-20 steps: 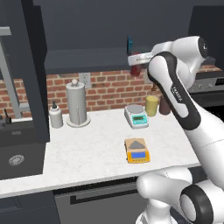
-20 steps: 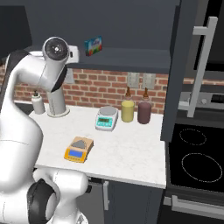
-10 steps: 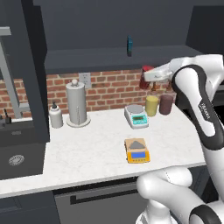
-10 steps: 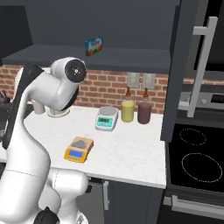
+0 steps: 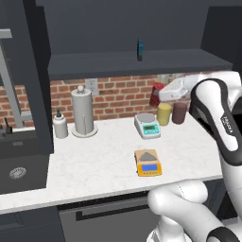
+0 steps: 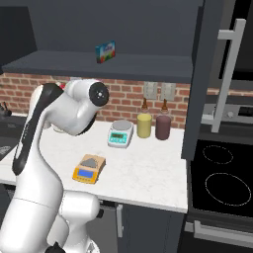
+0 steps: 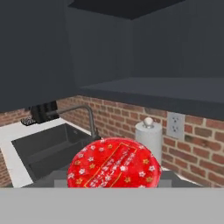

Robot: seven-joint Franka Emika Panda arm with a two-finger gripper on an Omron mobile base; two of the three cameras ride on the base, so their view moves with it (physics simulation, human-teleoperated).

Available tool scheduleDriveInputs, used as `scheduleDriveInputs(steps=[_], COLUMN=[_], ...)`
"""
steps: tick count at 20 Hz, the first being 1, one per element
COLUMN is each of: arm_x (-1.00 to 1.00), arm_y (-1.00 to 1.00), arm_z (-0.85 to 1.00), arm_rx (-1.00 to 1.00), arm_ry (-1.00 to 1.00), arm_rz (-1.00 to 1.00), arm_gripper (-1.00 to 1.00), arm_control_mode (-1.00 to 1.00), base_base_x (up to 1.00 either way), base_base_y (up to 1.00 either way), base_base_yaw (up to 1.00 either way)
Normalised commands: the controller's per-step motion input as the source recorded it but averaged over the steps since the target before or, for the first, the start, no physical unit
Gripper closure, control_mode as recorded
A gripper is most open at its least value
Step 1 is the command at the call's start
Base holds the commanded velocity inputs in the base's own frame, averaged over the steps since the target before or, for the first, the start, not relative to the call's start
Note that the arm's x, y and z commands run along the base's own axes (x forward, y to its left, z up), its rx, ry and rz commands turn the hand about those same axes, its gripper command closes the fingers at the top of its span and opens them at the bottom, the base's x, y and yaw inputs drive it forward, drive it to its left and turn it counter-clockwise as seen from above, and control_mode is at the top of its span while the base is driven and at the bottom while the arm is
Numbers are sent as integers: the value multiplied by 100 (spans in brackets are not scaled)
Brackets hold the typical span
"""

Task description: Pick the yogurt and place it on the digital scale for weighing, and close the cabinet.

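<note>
Yogurt out of the cabinet, held high over the counter's front middle

The jaws grip the yogurt (image 7: 114,162), whose red lid with star specks and a pale printed band crowds the hand view; its lettering is too small to read. Over the last second the arm has swung right and lowered, carrying the yogurt (image 5: 156,94) from shelf height to a point well in front of the yellow jar (image 5: 164,113) and dark jar (image 5: 179,112). The pick looks done; the digital scale (image 5: 148,162) sits bare near the counter's (image 5: 94,160) front edge, well below. The cabinet (image 6: 210,74) door stands open. A box (image 6: 105,51) on the shelf carries an illegible label.
</note>
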Motion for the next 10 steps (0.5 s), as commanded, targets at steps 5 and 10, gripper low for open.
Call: scheduleDriveInputs(steps=[5,10], arm_x=[0,-2], arm_y=[0,0], arm_z=[-27,-31], arm_rx=[0,0], arm_ry=[0,0], arm_rz=[9,8], arm_gripper=[100,100], arm_control_mode=[-100,-100], base_base_x=[0,0], base_base_y=[0,0], base_base_yaw=[0,0])
